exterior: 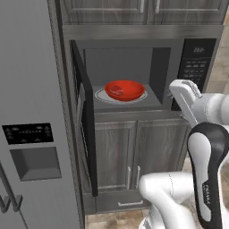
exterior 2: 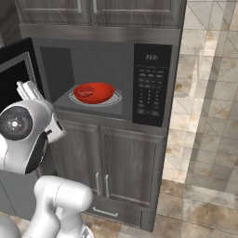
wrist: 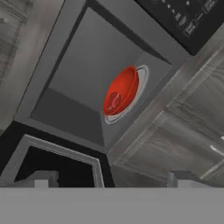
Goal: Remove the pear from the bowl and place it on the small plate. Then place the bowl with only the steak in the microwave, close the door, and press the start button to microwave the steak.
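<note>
One microwave (exterior: 134, 76) is built into the grey wood cabinetry, with its one door (exterior: 86, 129) swung fully open toward 9 o'clock in the left base view. Inside the cavity, one white turntable disc (exterior: 102, 96) carries one red bowl (exterior: 125, 90), which sits centred on the disc. One steak (exterior: 116, 91) lies inside the bowl, at the 9 o'clock side of its floor in the left base view; it is a small reddish patch and its detail is not resolvable.

One black keypad panel (exterior 2: 151, 83) occupies the 3 o'clock side of the microwave front. A small lit display at the top of the panel carries digits too blurred to read with certainty. The key legends are too small to read.

Two upper cabinet doors (exterior: 147, 11) sit at 12 o'clock above the microwave. Two lower cabinet doors (exterior 2: 111, 167) with vertical silver handles sit at 6 o'clock below it, and one drawer front (exterior 2: 108, 211) lies under those. One grey fridge (exterior: 31, 134) with one dispenser recess and one dark control strip stands at 9 o'clock in the left base view; its control markings are illegible.

One tool (wrist: 112, 178) is present. Its fingers (wrist: 41, 178) stand spread wide apart at the bottom of the hand view and nothing is between them. The tool is outside the cavity, well apart from the bowl, facing the open microwave.
</note>
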